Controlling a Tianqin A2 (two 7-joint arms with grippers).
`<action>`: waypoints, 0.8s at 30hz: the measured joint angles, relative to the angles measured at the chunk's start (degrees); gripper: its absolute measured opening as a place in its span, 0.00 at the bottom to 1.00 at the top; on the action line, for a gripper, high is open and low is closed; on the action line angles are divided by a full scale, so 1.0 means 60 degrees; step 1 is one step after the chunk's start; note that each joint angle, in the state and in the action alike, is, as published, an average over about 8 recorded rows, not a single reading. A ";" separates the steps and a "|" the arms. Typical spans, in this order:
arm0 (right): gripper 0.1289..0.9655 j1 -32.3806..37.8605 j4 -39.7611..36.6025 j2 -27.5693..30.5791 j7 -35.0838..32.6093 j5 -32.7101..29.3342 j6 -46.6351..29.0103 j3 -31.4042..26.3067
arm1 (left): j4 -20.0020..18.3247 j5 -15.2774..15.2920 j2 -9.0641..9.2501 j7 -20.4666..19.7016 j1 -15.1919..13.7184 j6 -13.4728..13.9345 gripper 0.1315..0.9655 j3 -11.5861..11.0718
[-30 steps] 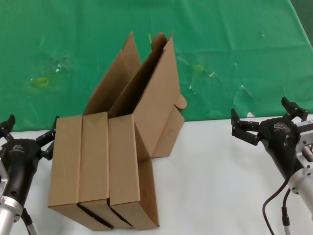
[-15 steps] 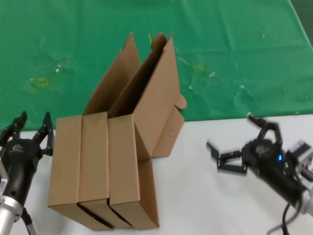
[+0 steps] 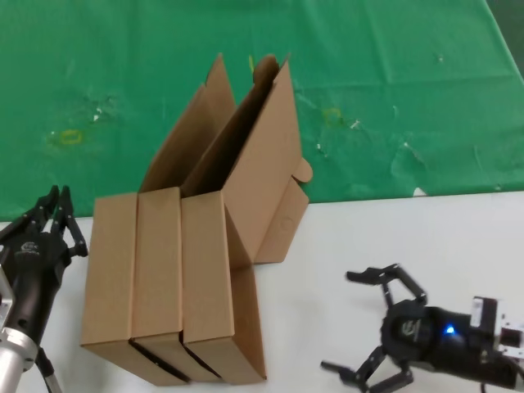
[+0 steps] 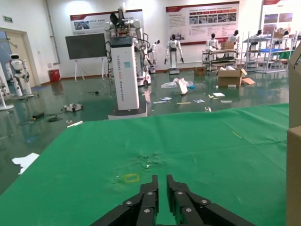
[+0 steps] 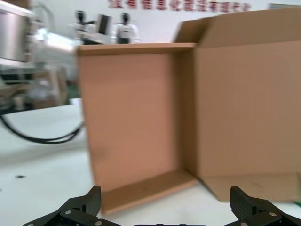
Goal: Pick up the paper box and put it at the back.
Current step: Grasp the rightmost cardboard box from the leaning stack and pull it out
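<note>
Three alike brown paper boxes stand side by side on the white table: left [image 3: 110,270], middle [image 3: 155,270], right [image 3: 209,278]. Their open lids [image 3: 254,155] lean back over the green cloth [image 3: 393,82]. My right gripper [image 3: 344,322] is open and empty, low over the table, to the right of the boxes and pointing at them. In the right wrist view the right box [image 5: 136,122] fills the space ahead of the wide-open gripper [image 5: 164,207], a gap away. My left gripper [image 3: 51,214] is shut and empty, just left of the left box. It faces the cloth [image 4: 211,141] in the left wrist view [image 4: 162,181].
The white table [image 3: 368,237] lies between my right gripper and the cloth's near edge. The cloth has creases and small yellowish marks [image 3: 70,137]. A box side [image 4: 294,165] shows at the edge of the left wrist view. A black cable [image 5: 42,136] hangs from my left arm.
My right arm has swung down and left, from beside the cloth's edge to low on the table, facing the boxes. My left gripper has closed. The boxes have not moved.
</note>
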 joint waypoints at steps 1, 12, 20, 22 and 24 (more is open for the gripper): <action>1.00 0.0108 -0.0069 -0.0053 -0.0020 -0.0100 -0.0185 -0.0077 | 0.0000 0.0000 0.0000 0.0000 0.0000 0.0000 0.14 0.0000; 1.00 0.0429 0.0344 -0.0795 0.0097 -0.0889 -0.0894 -0.0632 | 0.0000 0.0000 0.0000 0.0000 0.0000 0.0000 0.03 0.0000; 1.00 0.0538 0.0525 -0.1351 0.0088 -0.1267 -0.0867 -0.0827 | 0.0000 0.0001 0.0000 -0.0003 0.0000 0.0000 0.02 0.0000; 1.00 0.0602 0.0522 -0.1508 0.0100 -0.1352 -0.0794 -0.0856 | 0.0000 0.0001 0.0000 -0.0003 0.0000 0.0000 0.02 0.0000; 1.00 0.0666 0.0523 -0.1654 0.0129 -0.1428 -0.0707 -0.0872 | 0.0000 0.0002 0.0000 -0.0003 0.0000 0.0000 0.02 0.0000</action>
